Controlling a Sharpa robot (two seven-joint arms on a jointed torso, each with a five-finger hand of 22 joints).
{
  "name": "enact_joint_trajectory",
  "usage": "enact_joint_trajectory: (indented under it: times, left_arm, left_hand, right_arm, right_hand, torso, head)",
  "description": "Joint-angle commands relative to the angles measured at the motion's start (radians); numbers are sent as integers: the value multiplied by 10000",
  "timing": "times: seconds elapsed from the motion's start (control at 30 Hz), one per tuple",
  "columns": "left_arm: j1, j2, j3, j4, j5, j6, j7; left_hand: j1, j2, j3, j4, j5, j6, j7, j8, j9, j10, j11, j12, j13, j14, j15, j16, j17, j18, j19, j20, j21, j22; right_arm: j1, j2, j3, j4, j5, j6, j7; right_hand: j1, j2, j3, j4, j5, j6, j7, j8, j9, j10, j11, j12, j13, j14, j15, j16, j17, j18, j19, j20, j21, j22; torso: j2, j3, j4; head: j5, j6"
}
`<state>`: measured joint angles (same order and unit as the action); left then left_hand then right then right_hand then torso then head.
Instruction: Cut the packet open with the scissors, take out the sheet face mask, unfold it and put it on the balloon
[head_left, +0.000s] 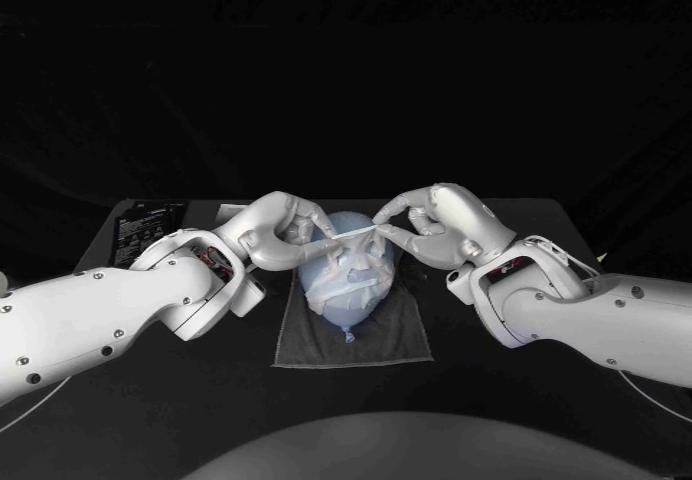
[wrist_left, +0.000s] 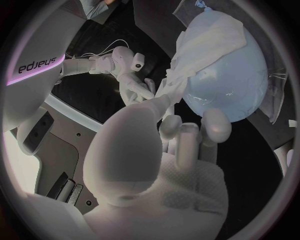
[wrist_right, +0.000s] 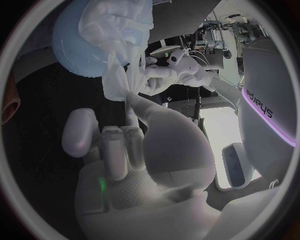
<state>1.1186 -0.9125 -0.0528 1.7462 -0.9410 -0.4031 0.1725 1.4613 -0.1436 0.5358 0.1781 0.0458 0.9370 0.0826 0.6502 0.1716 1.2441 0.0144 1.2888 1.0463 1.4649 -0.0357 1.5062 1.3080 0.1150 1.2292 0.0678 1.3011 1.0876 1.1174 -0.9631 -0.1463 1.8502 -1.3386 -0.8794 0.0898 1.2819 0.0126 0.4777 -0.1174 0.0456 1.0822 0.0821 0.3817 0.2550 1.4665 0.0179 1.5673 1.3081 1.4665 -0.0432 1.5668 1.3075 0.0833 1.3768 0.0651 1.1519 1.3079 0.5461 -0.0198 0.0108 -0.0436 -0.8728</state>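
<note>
While left hand (head_left: 274, 232) and right hand (head_left: 433, 225) pinched the sheet mask (head_left: 353, 265) taut in their fingers (head_left: 320, 232), it draped over the balloon (head_left: 343, 312) on the towel (head_left: 397, 345) | risk: uneven pull could roll balloon, bunch mask

Black matte table (head_left: 476, 410). Dark grey rectangular cloth towel (head_left: 392, 340) lies flat at ctr. Far-left corner: black flat rectangular item w/ white print (head_left: 149, 222); just beside it, small pale flat piece (head_left: 231, 211), too small to ID.
</note>
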Motion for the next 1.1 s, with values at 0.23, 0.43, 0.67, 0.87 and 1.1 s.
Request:
enact_joint_trajectory:
  times: [0.23, 0.43, 0.67, 0.87, 1.1]
  left_arm:
    - [472, 16, 59, -278, 362, 642, -520]
    - [777, 85, 63, -503, 332, 862, -780]
    - [933, 124, 63, -654, 247, 975, -968]
    - [1017, 96, 66, -677, 235, 884, -1040]
    - [1260, 70, 67, -686, 360, 945, -1114]
  left_hand:
    - [-186, -25, 79, 8, 27, -99, -36, 143, 852, 47, -49, 7, 49, 454, -107, 64, 925, -90, 145, -71, 122, 202]
    - [-218, -47, 90, 5, 26, -108, -51, 188, 878, 75, -63, 27, 75, 479, -121, 86, 982, -110, 216, -79, 178, 295]
    - [-233, -57, 95, 4, 27, -111, -59, 209, 890, 92, -70, 39, 91, 488, -128, 95, 1003, -118, 245, -83, 201, 333]
    - [-336, -106, 88, 36, 26, -114, -106, 296, 937, 186, -106, 106, 188, 530, -159, 130, 1091, -146, 354, -106, 285, 468]
    - [-480, -176, 42, 106, 26, -77, -179, 395, 986, 342, -169, 224, 376, 582, -215, 174, 1206, -186, 503, -142, 398, 655]
  right_arm:
    - [200, 138, 47, -278, -7, -116, -79]
    - [367, 221, 76, -414, 14, -131, -99]
    - [639, 282, 98, -528, 70, -142, -99]
    - [820, 277, 110, -556, 79, -131, -119]
    - [932, 305, 122, -600, 1, -65, -215]
  right_hand:
    - [-43, 30, 32, 0, 29, 60, -11, 23, 289, 1043, -96, 35, 2627, 1043, -34, 40, 2633, 9, 52, -22, 68, 1507]
    - [-49, 10, 65, -3, 29, 54, -13, 41, 304, 1043, -98, 35, 2627, 1043, -35, 40, 2633, 6, 60, -23, 86, 1512]
    - [-49, 10, 65, -3, 29, 54, -13, 41, 304, 1043, -98, 35, 2627, 1043, -35, 40, 2633, 6, 60, -23, 86, 1512]
    - [-49, 10, 65, -3, 29, 54, -13, 41, 304, 1043, -98, 35, 2627, 1043, -35, 40, 2633, 6, 60, -23, 86, 1512]
    - [-55, 0, 92, -1, 29, 49, -14, 53, 315, 1043, -98, 35, 2627, 1043, -36, 40, 2633, 6, 60, -24, 89, 1512]
  torso:
    - [6, 2, -10]
    - [5, 1, -9]
    - [-1, -9, -4]
    - [-11, -10, 1]
    - [-8, -6, -2]
  head:
    - [-26, 2]
    - [-20, 2]
    - [-38, 2]
    - [-38, 2]
    - [-9, 48]
